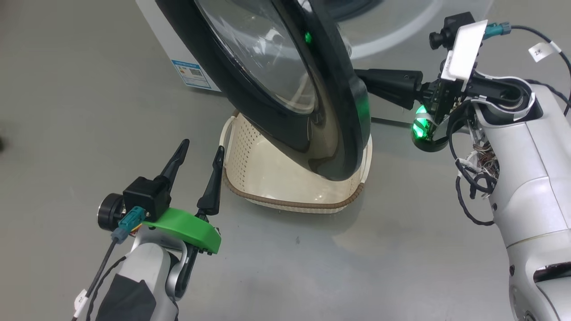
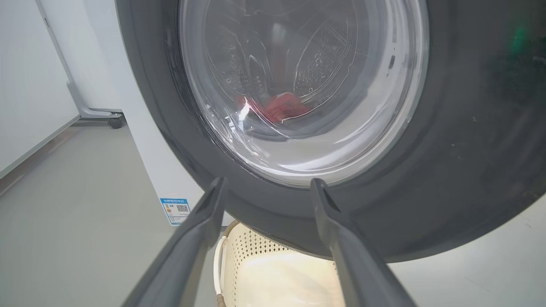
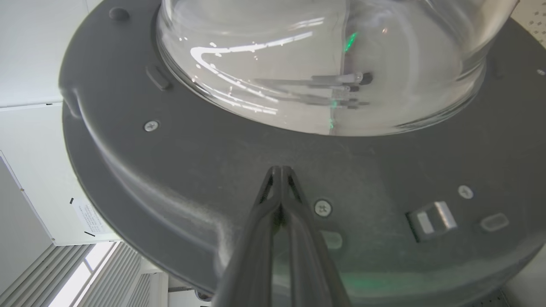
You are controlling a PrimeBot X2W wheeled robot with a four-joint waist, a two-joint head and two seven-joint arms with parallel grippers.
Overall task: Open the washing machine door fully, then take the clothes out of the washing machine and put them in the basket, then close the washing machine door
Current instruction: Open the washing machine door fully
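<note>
The washing machine door (image 1: pixel 285 89), black-rimmed with a bulging glass bowl, stands partly swung out over the basket (image 1: pixel 285 203). My left gripper (image 1: pixel 200 149) is open and empty, just left of the basket and short of the door's outer face (image 2: pixel 469 149). Through the glass, the red clothes (image 2: pixel 277 108) lie in the drum. My right gripper (image 3: pixel 279 170) is shut, its tips against the door's dark inner face (image 3: pixel 384 170) below the glass bowl. In the head view its dark fingers (image 1: pixel 392 87) reach in behind the door's edge. The white washing machine (image 1: pixel 156 26) stands behind.
A blue sticker (image 1: pixel 192 73) marks the machine's lower front corner. Grey floor (image 1: pixel 67 111) spreads to the left and in front of the basket. A wheeled white frame foot (image 2: pixel 115 121) stands beside the machine by a white wall. Loose cables hang from my right arm (image 1: pixel 517 156).
</note>
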